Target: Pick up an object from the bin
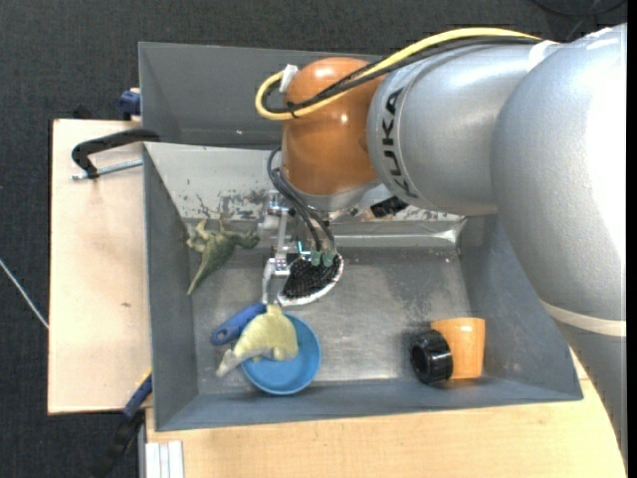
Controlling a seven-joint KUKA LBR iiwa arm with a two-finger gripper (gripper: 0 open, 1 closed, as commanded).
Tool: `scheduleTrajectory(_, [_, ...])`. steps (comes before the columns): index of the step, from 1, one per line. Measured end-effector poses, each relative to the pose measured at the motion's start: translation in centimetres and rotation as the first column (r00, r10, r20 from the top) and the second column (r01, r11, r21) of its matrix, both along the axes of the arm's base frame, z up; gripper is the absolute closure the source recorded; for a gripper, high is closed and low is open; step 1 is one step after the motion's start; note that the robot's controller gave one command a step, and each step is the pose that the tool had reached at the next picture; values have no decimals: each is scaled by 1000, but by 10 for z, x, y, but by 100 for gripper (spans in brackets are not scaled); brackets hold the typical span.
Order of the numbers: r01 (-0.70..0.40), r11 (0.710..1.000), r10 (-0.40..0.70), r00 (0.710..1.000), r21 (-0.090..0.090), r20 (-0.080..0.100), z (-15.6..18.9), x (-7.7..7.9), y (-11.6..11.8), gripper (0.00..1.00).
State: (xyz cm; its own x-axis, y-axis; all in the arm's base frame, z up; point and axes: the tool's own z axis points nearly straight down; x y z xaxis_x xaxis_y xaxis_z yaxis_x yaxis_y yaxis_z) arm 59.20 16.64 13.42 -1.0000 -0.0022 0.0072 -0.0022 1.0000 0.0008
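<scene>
The grey arm (478, 137) is sitting nearest the lens, spanning the upper right, with its orange wrist cover (323, 137) in front of it and a yellow cable (398, 48) arching over the top. Below that cover the gripper (282, 279) is hanging low over the middle of the bin (164, 317). Whether the jaws are released or clenched I cannot tell, as wrist hardware and wiring are crowding them.

Right against the jaws, on their right side in the view, a black oval (311, 279) with a pale rim is lying on the floor. It is looking as if it touches the gripper's tip, but whether it is sitting between the jaws cannot be told.

Just below the jaws, toward the near wall, a blue dish (294, 371) is resting with a yellow-green soft toy (267, 337) lying across its rim. A blue handle (231, 327) is poking out beside the toy, down and left of the jaws.

Left of the jaws and a little higher, a green dinosaur (212, 245) is lying near the left wall, apart from the gripper.

Well off to the jaws' lower right, an orange cup (463, 345) is lying near the front wall — a black ring (430, 357) is touching its left end.
</scene>
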Motion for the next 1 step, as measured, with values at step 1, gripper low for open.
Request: scheduleTrajectory(1, [-32,999,32,999,0,-1,-47,-82,35,0])
